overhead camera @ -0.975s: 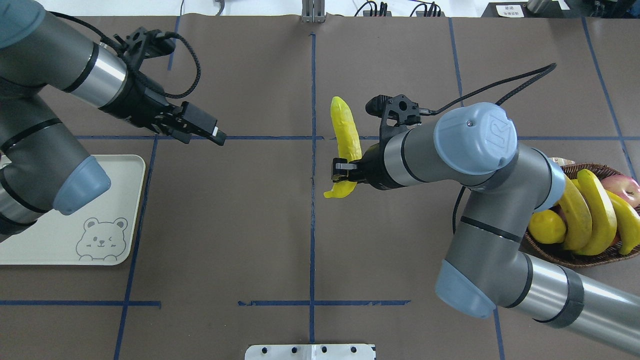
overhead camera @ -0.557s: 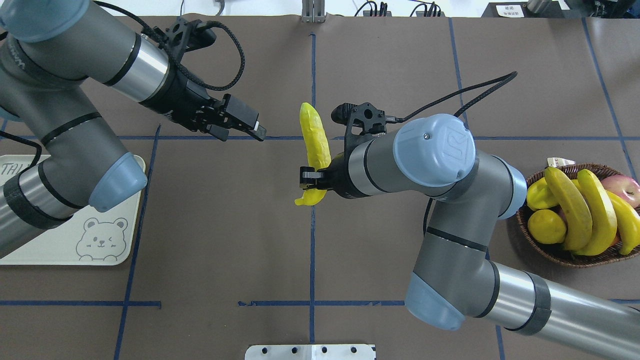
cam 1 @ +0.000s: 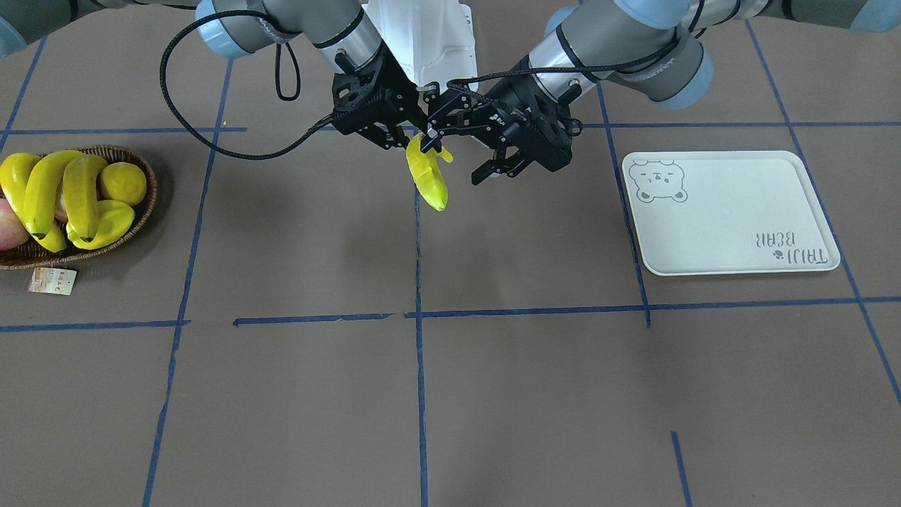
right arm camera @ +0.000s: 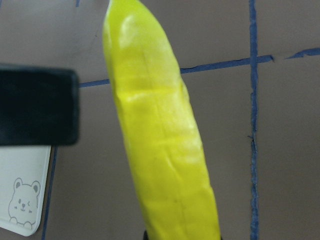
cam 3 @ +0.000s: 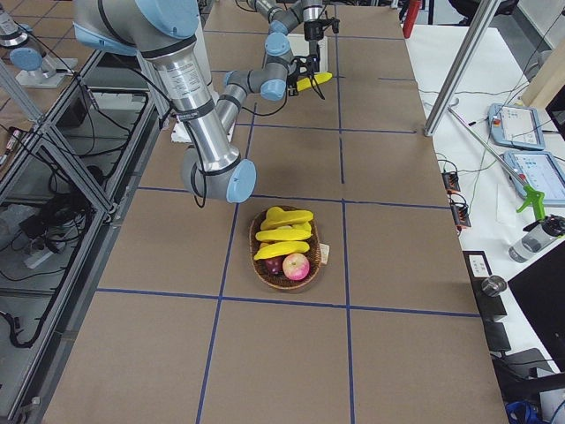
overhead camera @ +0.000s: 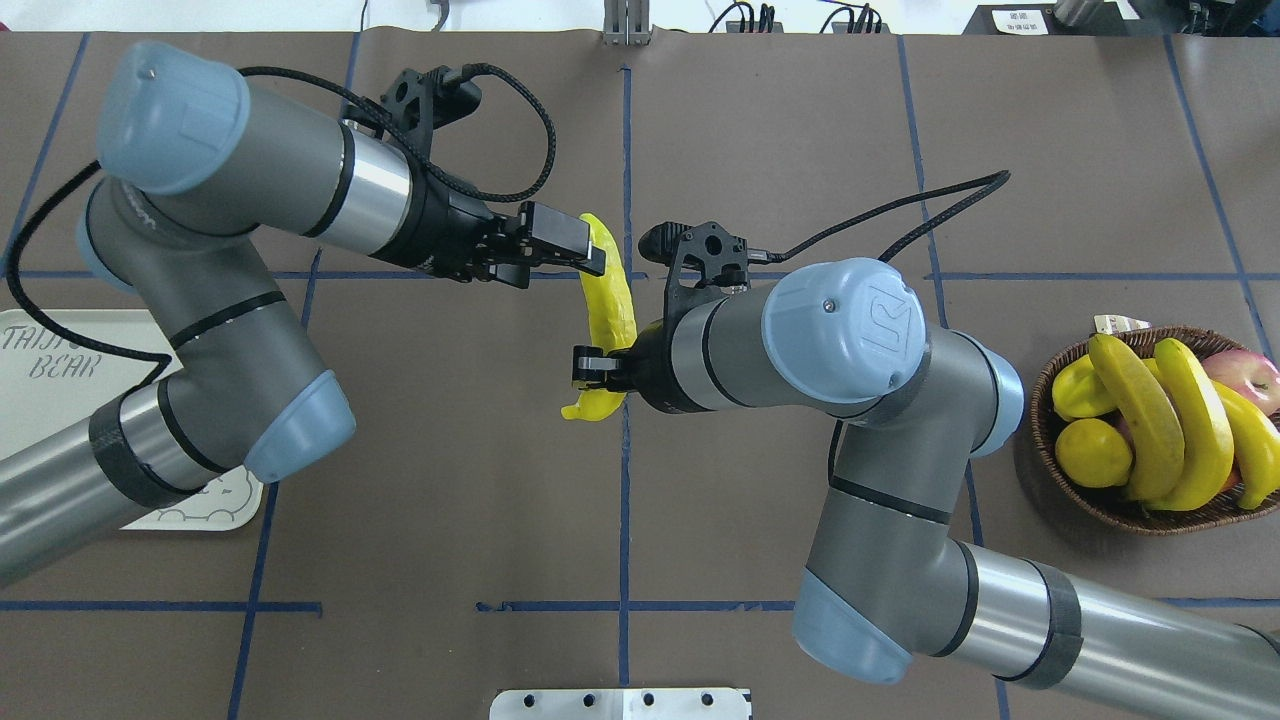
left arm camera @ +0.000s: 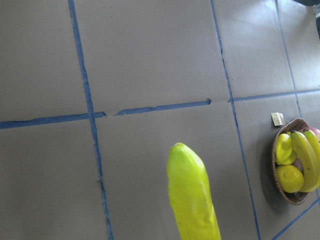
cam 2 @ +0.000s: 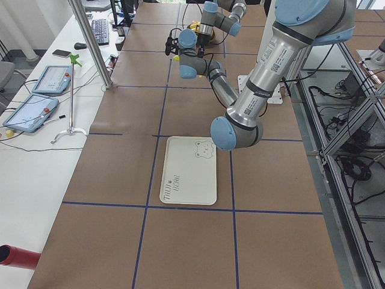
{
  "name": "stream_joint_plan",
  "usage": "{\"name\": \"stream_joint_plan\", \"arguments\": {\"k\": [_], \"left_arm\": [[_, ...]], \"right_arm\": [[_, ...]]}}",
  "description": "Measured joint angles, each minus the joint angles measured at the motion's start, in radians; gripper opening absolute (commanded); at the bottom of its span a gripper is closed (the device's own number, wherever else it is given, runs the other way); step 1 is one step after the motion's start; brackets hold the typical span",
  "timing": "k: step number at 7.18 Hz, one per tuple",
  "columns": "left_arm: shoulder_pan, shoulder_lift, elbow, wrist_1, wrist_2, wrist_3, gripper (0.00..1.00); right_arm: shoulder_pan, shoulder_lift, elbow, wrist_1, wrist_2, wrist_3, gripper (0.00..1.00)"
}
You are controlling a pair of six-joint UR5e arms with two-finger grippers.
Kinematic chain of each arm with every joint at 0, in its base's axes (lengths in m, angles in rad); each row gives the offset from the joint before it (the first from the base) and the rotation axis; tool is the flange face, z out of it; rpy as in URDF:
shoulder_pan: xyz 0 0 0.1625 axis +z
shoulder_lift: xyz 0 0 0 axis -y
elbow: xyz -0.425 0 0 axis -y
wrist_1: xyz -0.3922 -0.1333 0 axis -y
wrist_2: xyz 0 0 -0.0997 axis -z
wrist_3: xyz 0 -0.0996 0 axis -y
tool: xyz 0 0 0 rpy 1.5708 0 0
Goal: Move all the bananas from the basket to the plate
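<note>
Centrally, right gripper (overhead camera: 598, 366) clamped on a banana (overhead camera: 610, 300) near its stem, above the table (overhead camera: 450, 450), left gripper (cam 1: 455, 163) spread wide at its far end, three bananas (overhead camera: 1140, 420) in basket (overhead camera: 1100, 510), plate (cam 1: 732, 211) well apart.

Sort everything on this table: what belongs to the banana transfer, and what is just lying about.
Job: held banana, gripped by the shut right end effector; open left end effector beside it; three bananas in the basket; plate.

Lying about: lemon, starfruit and apple in the basket; paper tag by its rim.
</note>
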Motion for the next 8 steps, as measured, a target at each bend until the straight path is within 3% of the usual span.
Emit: {"name": "stream_joint_plan", "arguments": {"k": [5,6,7,8], "left_arm": [[0.069,0.002,0.009,-0.033,0.106,-0.063,0.53],[0.072,0.002,0.009,-0.033,0.109,-0.063,0.15],[0.072,0.002,0.01,-0.033,0.11,-0.063,0.0],[0.072,0.003,0.009,-0.034,0.111,-0.064,0.0]], "right_arm": [[-0.005,0.001,0.002,0.038,-0.002,0.046,0.09],[-0.006,0.001,0.002,0.038,-0.002,0.047,0.26],[-0.008,0.0,0.002,0.038,-0.001,0.046,0.99],[-0.008,0.0,0.001,0.038,-0.001,0.045,0.99]]}}
